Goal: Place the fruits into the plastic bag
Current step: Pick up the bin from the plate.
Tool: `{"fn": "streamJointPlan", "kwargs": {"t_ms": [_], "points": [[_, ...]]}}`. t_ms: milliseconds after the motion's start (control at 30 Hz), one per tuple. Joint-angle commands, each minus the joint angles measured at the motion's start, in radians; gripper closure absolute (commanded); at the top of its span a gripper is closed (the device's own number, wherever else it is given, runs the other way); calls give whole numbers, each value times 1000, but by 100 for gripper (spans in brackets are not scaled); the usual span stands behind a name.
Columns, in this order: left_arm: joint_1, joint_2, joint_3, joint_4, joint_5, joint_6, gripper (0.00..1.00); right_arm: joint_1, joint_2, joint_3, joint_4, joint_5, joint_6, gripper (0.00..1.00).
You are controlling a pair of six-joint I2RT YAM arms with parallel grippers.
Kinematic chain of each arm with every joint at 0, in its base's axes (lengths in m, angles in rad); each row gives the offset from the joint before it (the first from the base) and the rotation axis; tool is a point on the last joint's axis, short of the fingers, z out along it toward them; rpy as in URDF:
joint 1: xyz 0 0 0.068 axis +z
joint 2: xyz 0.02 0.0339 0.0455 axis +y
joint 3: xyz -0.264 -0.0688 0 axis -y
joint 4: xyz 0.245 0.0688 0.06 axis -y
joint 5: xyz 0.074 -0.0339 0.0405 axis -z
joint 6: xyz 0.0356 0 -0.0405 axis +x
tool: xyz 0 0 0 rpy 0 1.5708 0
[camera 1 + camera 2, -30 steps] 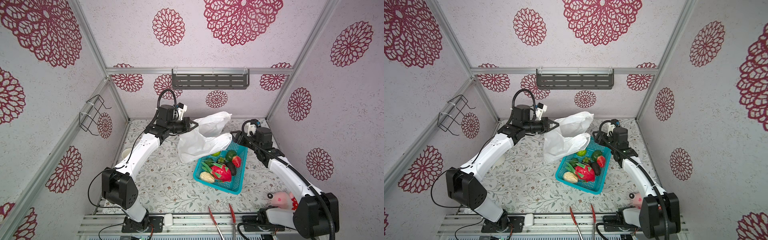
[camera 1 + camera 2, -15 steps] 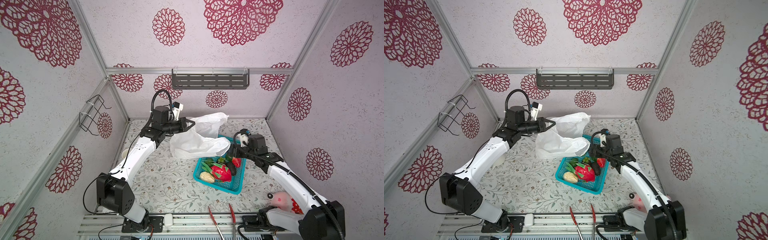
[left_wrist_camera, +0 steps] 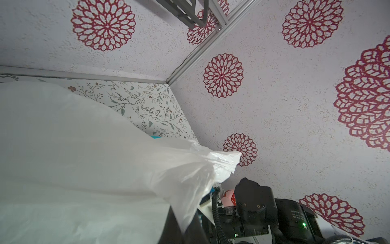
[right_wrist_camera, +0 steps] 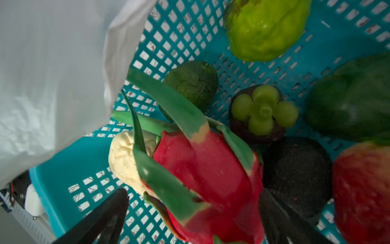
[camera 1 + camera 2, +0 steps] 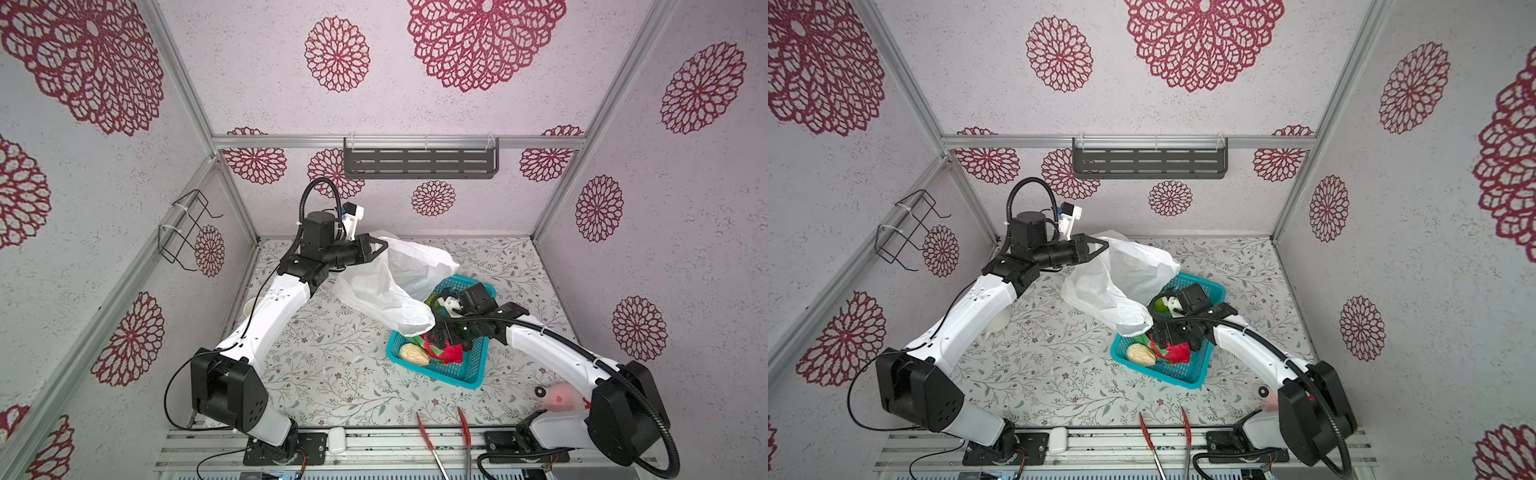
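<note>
Plastic bag (image 5: 386, 291): thin, crinkly, translucent white, hung above desk (image 5: 332, 374) from left pincer (image 5: 380, 248) clamped shut on its top edge, lower end draped over teal basket (image 4: 63, 164) w/ fruits inside, incl. red-pink dragon fruit (image 4: 211, 169), pale yellow one (image 4: 122, 160), strawberry (image 4: 363, 190); right pincer (image 4: 195, 193) spread wide astride dragon fruit, not closed on it.

A robotics test cell dressed as a domestic room: wall panels (image 5: 457, 104) papered with red floral medallions are slotted into a bare aluminium frame (image 5: 399, 142), enclosing a tabletop (image 5: 332, 374) covered in a leaf-and-flower print. A grey slotted shelf (image 5: 419, 163) and a wire rack (image 5: 183, 232) hang on the walls, while a left arm (image 5: 270, 316) and a right arm (image 5: 552, 349), both white and black, stand bolted to a metal mounting rail (image 5: 374, 440) at the open front.
</note>
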Motion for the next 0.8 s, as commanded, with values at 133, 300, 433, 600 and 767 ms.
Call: {"fn": "streamJointPlan", "kwargs": {"t_ms": [133, 300, 433, 600, 767], "points": [[9, -26, -6, 15, -17, 19, 100, 48, 45, 59, -88, 116, -78, 1], [9, -23, 7, -2, -27, 21, 100, 60, 106, 93, -113, 173, -90, 1], [11, -13, 31, -40, -57, 22, 100, 75, 150, 113, -128, 188, -95, 1], [29, 6, 60, -73, -86, -29, 100, 87, 181, 135, -151, 172, -96, 1], [48, 2, 66, -91, -149, -58, 100, 88, 157, 143, -168, 156, -102, 1]]}}
